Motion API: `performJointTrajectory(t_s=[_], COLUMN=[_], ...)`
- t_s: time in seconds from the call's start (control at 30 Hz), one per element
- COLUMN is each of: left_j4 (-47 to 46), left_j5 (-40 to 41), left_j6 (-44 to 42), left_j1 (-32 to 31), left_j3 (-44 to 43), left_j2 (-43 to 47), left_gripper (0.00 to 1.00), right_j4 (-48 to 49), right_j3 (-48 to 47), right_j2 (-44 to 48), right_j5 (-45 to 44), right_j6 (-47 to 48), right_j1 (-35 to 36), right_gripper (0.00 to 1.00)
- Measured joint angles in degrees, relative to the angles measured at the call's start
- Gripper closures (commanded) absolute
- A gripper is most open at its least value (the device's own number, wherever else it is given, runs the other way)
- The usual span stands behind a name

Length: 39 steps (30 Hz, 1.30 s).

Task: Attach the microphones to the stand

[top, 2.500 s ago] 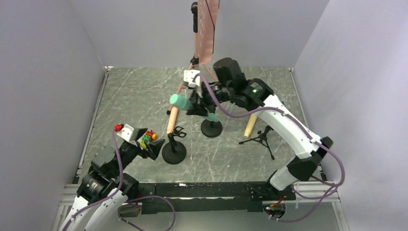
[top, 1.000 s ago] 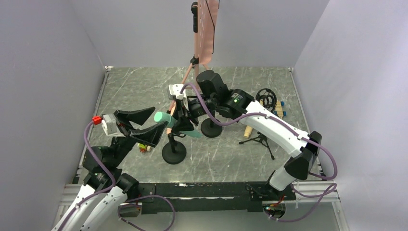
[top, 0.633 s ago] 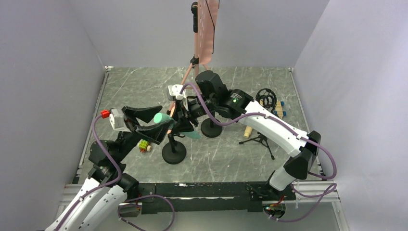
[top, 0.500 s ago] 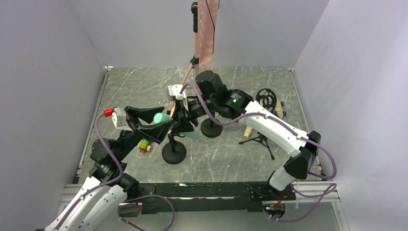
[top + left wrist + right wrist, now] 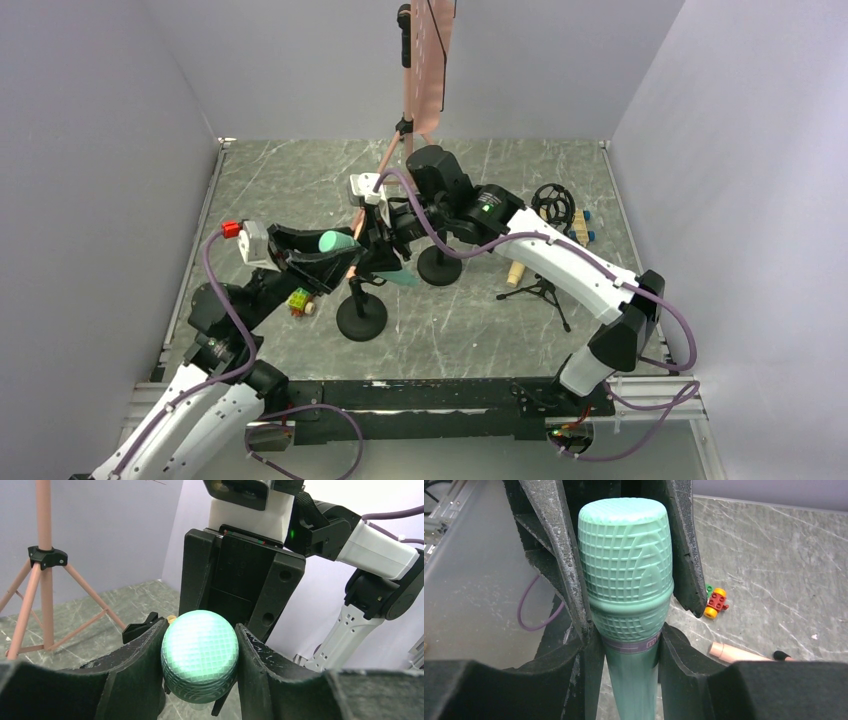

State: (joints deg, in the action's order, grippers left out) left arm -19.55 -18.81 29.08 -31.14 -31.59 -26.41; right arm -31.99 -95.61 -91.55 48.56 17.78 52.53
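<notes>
teal microphone: held off the worktop, roughly level, its meshed head pointing toward the left arm and its tapered tail toward the right. In the top view it hangs over the near round-base stand.
right claw: pinching the teal microphone by the handle just under the head. A finger presses on each side, right at the band where the head meets the handle.
left claw: closed onto the head of the same microphone. The rounded mesh sits between its two fingers and touches both inner faces. The fingertips reach past the head toward the right claw.
the two claws: facing each other nose to nose along the microphone, left on the head and right on the handle, very close together.
pink microphone: lying on the worktop beneath the claws, mostly hidden by them in the top view.
tan microphone: lying on the worktop to the right, just beside the small black tripod stand.
second round-base stand: upright just behind and right of the near one.
block toy: on the worktop under the left claw.
tall pink tripod: standing at the back of the worktop.
</notes>
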Motion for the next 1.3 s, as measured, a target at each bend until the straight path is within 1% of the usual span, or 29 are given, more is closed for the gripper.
performJointTrajectory(t_s=[0.03, 0.07, 0.1, 0.13, 0.23, 0.3, 0.4, 0.53, 0.57, 0.6, 0.63, 0.73, 0.8, 0.83, 0.87, 0.9, 1.07, 1.13, 1.3], left_j4=[0.66, 1.64, 2.60, 4.02, 8.33, 11.13, 15.56, 21.66, 23.04, 24.55, 26.25, 29.62, 31.65, 31.95, 33.35, 34.07, 35.95, 36.52, 37.09], left_j5=[0.02, 0.11, 0.26, 0.61, 2.05, 3.13, 5.07, 6.88, 7.19, 7.50, 7.89, 8.68, 9.20, 9.29, 9.64, 9.68, 9.75, 9.79, 10.10], left_j6=[-0.28, -0.96, -1.36, -2.14, -5.09, -7.15, -10.29, -13.97, -14.80, -15.41, -16.39, -17.97, -18.95, -19.02, -19.43, -19.58, -20.15, -20.44, -20.46], left_j1=[0.00, 0.00, 0.00, 0.00, 0.00, 0.00, 0.00, 0.00, 0.00, 0.00, 0.00, 0.00, 0.00, 0.00, 0.00, 0.00, 0.00, 0.00, 0.00], left_j3=[-0.24, -0.63, -1.07, -1.75, -4.48, -6.95, -11.26, -16.24, -17.16, -18.03, -18.86, -19.93, -20.11, -20.11, -20.11, -20.11, -20.11, -20.09, -19.98], left_j2=[0.13, 0.48, 0.92, 1.53, 3.87, 5.35, 7.28, 9.05, 9.31, 9.51, 9.75, 10.34, 10.86, 10.93, 11.34, 11.58, 13.22, 13.90, 15.54], left_gripper=[1.00, 1.00, 1.00, 1.00, 1.00, 1.00, 1.00, 1.00, 1.00, 1.00, 1.00, 1.00, 1.00, 1.00, 1.00, 1.00, 1.00, 1.00, 1.00], right_j4=[0.13, 0.28, 0.31, 0.28, 0.02, -0.37, -0.68, -0.94, -1.07, -1.29, -1.42, -1.53, -2.27, -2.84, -3.30, -4.15, -8.50, -9.55, -11.32], right_j3=[0.07, 0.13, 0.15, 0.20, 0.17, 0.17, 1.03, 6.14, 7.34, 8.22, 9.35, 13.44, 15.19, 15.34, 15.13, 14.56, 8.17, 6.34, 5.77], right_j2=[0.00, 0.00, 0.00, 0.00, 0.07, 0.33, 1.88, 7.87, 9.25, 10.10, 10.86, 11.26, 9.11, 7.32, 5.25, 3.06, -7.19, -9.66, -10.80], right_j5=[-0.02, 0.00, -0.02, -0.04, 0.02, 0.63, 2.91, 4.57, 4.79, 5.14, 5.90, 8.31, 9.97, 10.60, 10.97, 11.32, 12.07, 12.04, 12.11], right_j6=[0.02, 0.17, 0.31, 0.46, 1.22, 1.75, 2.16, 4.48, 5.92, 7.34, 9.22, 15.52, 19.06, 20.52, 21.86, 22.99, 26.82, 28.17, 30.01], right_j1=[0.00, 0.02, 0.02, 0.00, -0.68, -2.34, -7.39, -14.73, -15.30, -15.34, -15.13, -14.29, -14.03, -14.03, -14.05, -14.05, -13.55, -12.87, -10.88], right_gripper=[0.28, 0.16, 0.07, 0.02, 0.00, 0.00, 0.00, 0.02, 0.05, 0.11, 0.22, 0.49, 0.67, 0.75, 0.82, 0.86, 0.98, 0.99, 0.99])
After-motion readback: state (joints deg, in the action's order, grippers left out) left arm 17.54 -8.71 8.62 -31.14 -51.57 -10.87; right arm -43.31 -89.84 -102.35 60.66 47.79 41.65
